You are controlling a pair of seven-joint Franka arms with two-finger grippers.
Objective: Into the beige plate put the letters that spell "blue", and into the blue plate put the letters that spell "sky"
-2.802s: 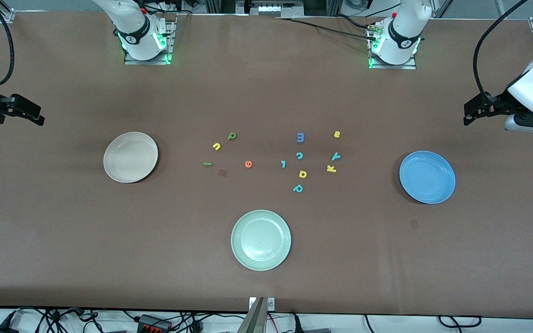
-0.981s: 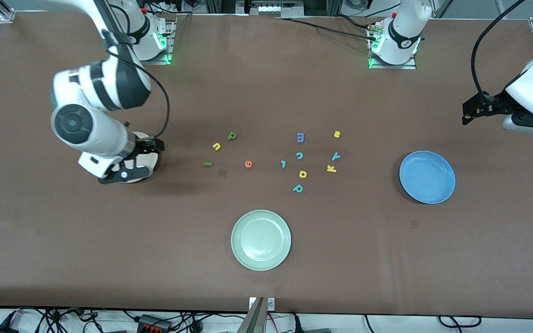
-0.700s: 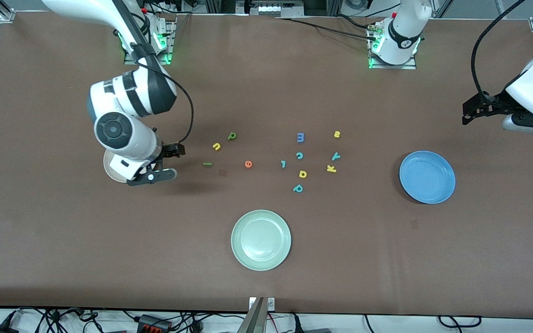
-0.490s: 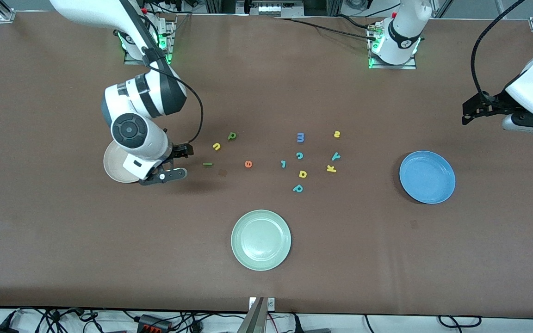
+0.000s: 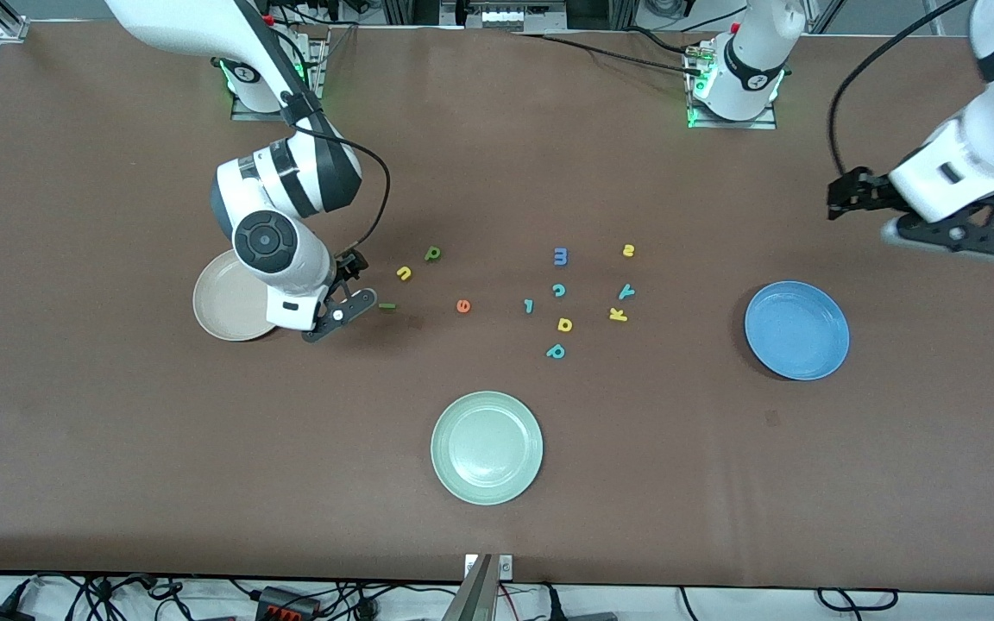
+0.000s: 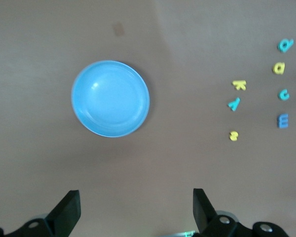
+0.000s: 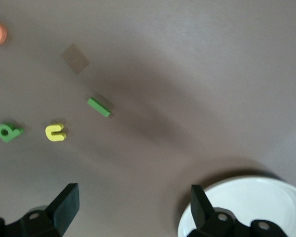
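From the front, the right gripper (image 5: 352, 285) hangs with its jaws spread wide and nothing in them, between the beige plate (image 5: 225, 306) and the dark green l (image 5: 387, 305), just beside that bar. The yellow u (image 5: 404, 273), green b (image 5: 433, 254) and orange e (image 5: 462, 305) lie toward the middle. The left gripper (image 5: 859, 207) is up over bare table, spread and empty, above the blue plate (image 5: 796, 330). The yellow s (image 5: 628, 251), teal y (image 5: 626, 291) and yellow k (image 5: 618, 314) lie on the table toward the middle from that plate.

In the left wrist view, the blue plate (image 6: 110, 98) lies ahead of the parted fingers (image 6: 68, 211).

In the right wrist view, the l (image 7: 98, 107) lies ahead of the parted fingers (image 7: 65, 203), with the beige plate's rim (image 7: 246, 205) by one finger.
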